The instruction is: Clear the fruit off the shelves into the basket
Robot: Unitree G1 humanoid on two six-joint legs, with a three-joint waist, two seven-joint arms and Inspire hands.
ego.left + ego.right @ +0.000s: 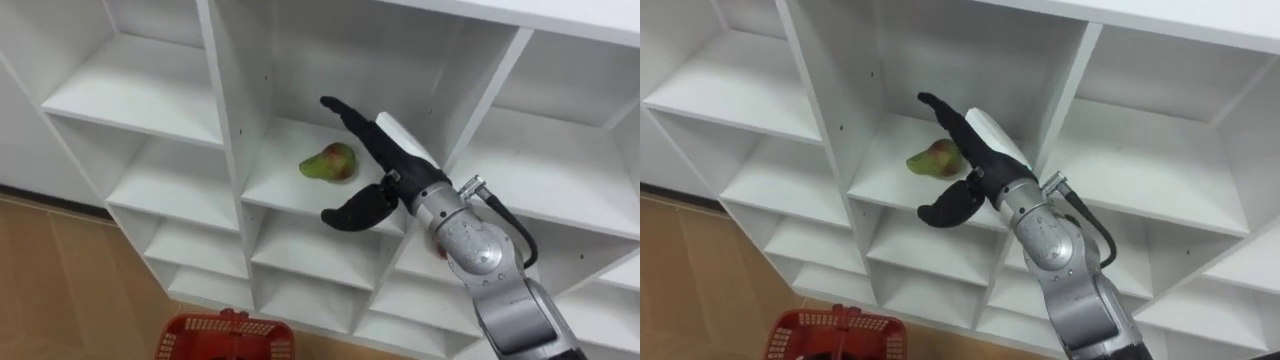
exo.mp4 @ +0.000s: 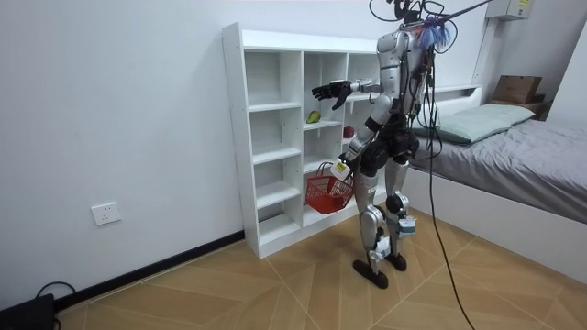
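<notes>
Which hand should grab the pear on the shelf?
Right. The right hand is open, held out toward the pear; the left hand is low, at the red basket.

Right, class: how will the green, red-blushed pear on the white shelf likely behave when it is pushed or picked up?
The green, red-blushed pear lies on its side on the white shelf, so a push could roll it. It looks firm and should keep its shape. Its tapered end may slip from the fingers of the open right hand.
</notes>
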